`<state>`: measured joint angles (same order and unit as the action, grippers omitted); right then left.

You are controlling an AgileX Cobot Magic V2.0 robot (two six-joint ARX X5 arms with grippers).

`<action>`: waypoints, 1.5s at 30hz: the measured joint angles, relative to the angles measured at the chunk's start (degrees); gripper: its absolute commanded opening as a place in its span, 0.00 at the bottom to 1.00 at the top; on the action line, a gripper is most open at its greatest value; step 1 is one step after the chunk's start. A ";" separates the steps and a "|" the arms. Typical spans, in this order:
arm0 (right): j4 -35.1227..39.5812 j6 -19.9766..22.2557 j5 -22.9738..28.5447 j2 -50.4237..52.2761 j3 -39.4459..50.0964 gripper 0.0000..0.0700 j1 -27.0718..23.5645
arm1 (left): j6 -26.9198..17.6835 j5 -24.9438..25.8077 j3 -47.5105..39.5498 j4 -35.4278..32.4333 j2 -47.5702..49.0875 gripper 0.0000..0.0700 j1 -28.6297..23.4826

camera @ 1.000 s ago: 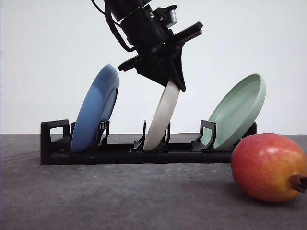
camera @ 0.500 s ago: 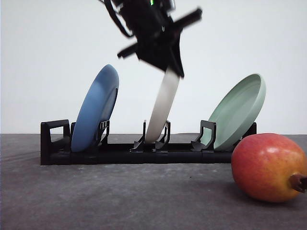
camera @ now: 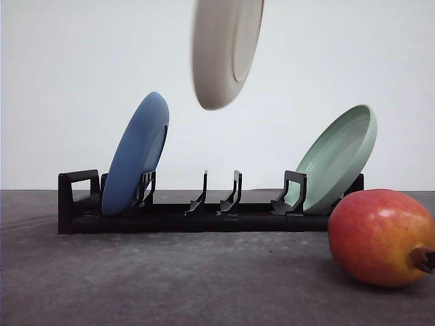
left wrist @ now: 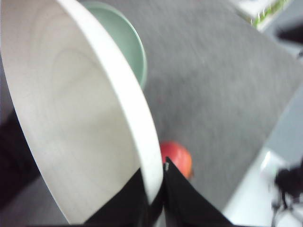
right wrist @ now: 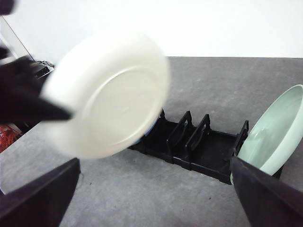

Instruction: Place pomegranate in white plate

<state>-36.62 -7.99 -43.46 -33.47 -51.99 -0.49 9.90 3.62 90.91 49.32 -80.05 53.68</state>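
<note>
The white plate (camera: 224, 54) hangs in the air above the rack, tilted nearly on edge, its top cut off by the front view. My left gripper (left wrist: 154, 191) is shut on the white plate's (left wrist: 80, 118) rim. From the right wrist camera the white plate (right wrist: 111, 94) shows its underside, above the rack's left half. The pomegranate (camera: 380, 238) lies on the grey table at the front right, crown pointing right, and the pomegranate (left wrist: 179, 157) shows below the held plate. My right gripper (right wrist: 155, 170) is open and holds nothing, facing the rack from a distance.
A black dish rack (camera: 204, 212) spans the table's back, its middle slots (right wrist: 189, 135) vacant. A blue plate (camera: 136, 156) leans in its left end and a pale green plate (camera: 338, 159) in its right end. Bare grey table lies in front of the rack.
The left gripper has lifted the white plate out of the rack's middle slot, up past the top of the front view. The pomegranate and the other plates have not moved.
</note>
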 measured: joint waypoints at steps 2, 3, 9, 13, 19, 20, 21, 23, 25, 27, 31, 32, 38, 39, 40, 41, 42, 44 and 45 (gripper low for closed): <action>0.02 0.02 0.00 0.00 0.00 0.93 0.00 | -0.35 -3.77 0.00 4.17 1.45 0.00 3.24; 0.00 0.02 0.00 0.00 0.00 0.93 0.00 | -0.46 -5.82 0.01 5.96 1.78 0.00 4.85; -0.35 0.02 0.00 0.00 0.00 0.93 0.00 | -0.80 -19.04 -1.37 13.79 1.57 0.00 15.83; -0.76 0.02 0.00 0.00 0.00 0.93 0.00 | 0.31 -25.05 -7.00 13.46 1.49 0.00 21.53; -0.94 0.00 0.00 0.00 0.00 0.93 0.00 | 2.06 -28.73 -16.70 9.78 -0.64 0.00 24.13; -0.97 -0.01 0.00 0.00 0.00 0.93 0.00 | 2.23 -28.90 -18.39 8.51 -1.23 0.00 24.20; -1.07 -0.02 0.00 0.00 0.00 0.93 0.00 | 2.32 -28.99 -19.80 7.47 -1.85 0.00 24.30; -1.37 -0.02 0.00 0.00 0.00 0.93 0.00 | 2.66 -29.10 -22.20 5.50 -3.39 0.00 24.66; -1.45 -0.02 0.00 0.00 0.00 0.93 0.00 | 3.15 -29.32 -23.38 4.21 -5.28 0.00 24.94; -1.53 -0.02 0.00 0.00 0.00 0.93 0.00 | 3.51 -29.80 -23.56 3.74 -7.61 0.00 25.03; -1.53 -0.05 0.00 0.00 0.00 0.93 0.00 | 3.84 -30.38 -23.56 1.68 -12.72 0.00 25.29; -1.53 -0.05 0.00 0.00 0.00 0.93 0.00 | 3.88 -30.40 -23.56 1.28 -14.17 0.00 25.41; -1.53 -0.22 0.00 0.00 0.00 0.93 0.00 | 3.81 -30.95 -23.56 1.14 -19.90 0.00 25.96; -1.53 -0.25 0.00 0.00 0.00 0.93 0.00 | 3.79 -31.10 -23.56 1.11 -20.32 0.01 25.98; -1.53 -0.27 0.00 0.00 0.00 0.93 0.00 | 3.77 -31.18 -23.56 1.07 -20.61 0.06 25.98; -1.53 -0.27 0.00 0.00 0.00 0.93 0.00 | 3.80 -31.25 -23.56 1.02 -20.77 0.15 25.98; -1.53 -0.32 0.00 0.00 0.00 0.93 0.00 | 3.86 -31.14 -23.56 0.97 -20.79 0.25 25.98; -1.53 -0.40 0.00 0.00 0.00 0.93 0.00 | 3.96 -30.79 -23.56 0.59 -20.79 0.48 25.98; -1.54 -0.40 0.00 0.00 0.00 0.93 0.00 | 4.07 -30.75 -23.56 0.53 -20.79 0.59 25.98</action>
<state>-38.15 -8.38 -43.46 -33.47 -51.99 -0.49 13.97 -27.14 67.35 49.85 -100.84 79.66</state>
